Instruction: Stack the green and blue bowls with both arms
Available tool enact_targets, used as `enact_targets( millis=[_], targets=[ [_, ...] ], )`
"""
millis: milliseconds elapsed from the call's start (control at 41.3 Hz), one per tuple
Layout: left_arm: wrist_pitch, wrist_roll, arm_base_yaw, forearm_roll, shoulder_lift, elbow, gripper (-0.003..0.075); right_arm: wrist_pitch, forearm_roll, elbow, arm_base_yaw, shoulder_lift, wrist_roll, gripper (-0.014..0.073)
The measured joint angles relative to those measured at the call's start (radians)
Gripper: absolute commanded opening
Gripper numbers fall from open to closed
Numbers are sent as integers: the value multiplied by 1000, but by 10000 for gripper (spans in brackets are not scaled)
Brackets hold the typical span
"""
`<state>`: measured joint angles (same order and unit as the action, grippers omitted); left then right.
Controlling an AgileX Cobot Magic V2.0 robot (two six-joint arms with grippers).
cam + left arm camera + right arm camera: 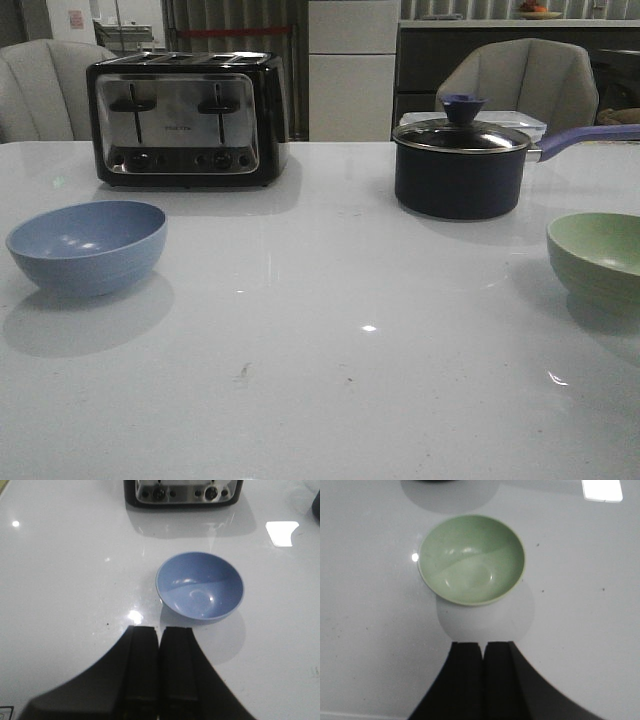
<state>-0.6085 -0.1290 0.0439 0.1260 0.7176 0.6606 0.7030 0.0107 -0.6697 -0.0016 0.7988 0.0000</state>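
Blue bowl [200,586] beyond closed left jaws

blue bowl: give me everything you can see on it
The blue bowl is a plain, round, matte bowl in dusty light blue, with a thin rim and faint highlights inside. It looks empty and undamaged. It stands upright on the white table, on the robot's left side, in front of the toaster and apart from it. Only the table touches it. In the left wrist view the left pincer, fingers together, sits short of the bowl, not touching it.
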Motion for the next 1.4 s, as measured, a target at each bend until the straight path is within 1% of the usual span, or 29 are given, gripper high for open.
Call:
enact_targets(
  millis=[48, 73, 121, 194, 218, 242, 290, 315, 363, 436, 581, 702, 896, 1162, 1259, 1404],
  targets=[
    [-5, 0, 0, 0, 37, 0, 99, 10, 0, 0, 0, 36, 0, 101],
    [-7, 0, 0, 0, 50, 0, 114, 13, 0, 0, 0, 51, 0, 119],
    [-10, 0, 0, 0, 80, 0, 158, 18, 0, 0, 0, 85, 0, 219],
    [-10, 0, 0, 0, 116, 0, 307, 20, 0, 0, 0, 134, 0, 367],
    [-10, 0, 0, 0, 125, 0, 375, 20, 0, 0, 0, 147, 0, 405],
    [-10, 0, 0, 0, 136, 0, 426, 20, 0, -2, 0, 164, 0, 447],
    [-10, 0, 0, 0, 149, 0, 523, 16, 0, -6, 0, 189, 0, 491],
    [-10, 0, 0, 0, 154, 0, 552, 16, 0, -9, 0, 206, 0, 506],
    [-10, 0, 0, 2, 160, 0, 589, 14, 0, -22, -7, 233, 0, 510],
    [-10, 0, 0, 7, 161, 0, 589, 9, 0, -50, -33, 283, 0, 507],
    [-10, -2, 0, 14, 161, 0, 581, -1, 0, -130, -120, 407, 0, 507],
    [-10, -8, 27, 15, 161, 0, 580, -1, 0, -213, -177, 531, 0, 507],
    [-10, -21, 86, 18, 161, 0, 580, 26, 13, -333, -196, 731, -16, 507],
    [-10, -23, 98, 16, 161, 0, 580, 62, 134, -492, -197, 954, -133, 498],
    [-10, -23, 100, 14, 161, 0, 580, 66, 142, -537, -197, 1016, -144, 434],
    [-8, -23, 100, 14, 161, 0, 580, 84, 145, -589, -197, 1068, -158, 258]
  ],
)
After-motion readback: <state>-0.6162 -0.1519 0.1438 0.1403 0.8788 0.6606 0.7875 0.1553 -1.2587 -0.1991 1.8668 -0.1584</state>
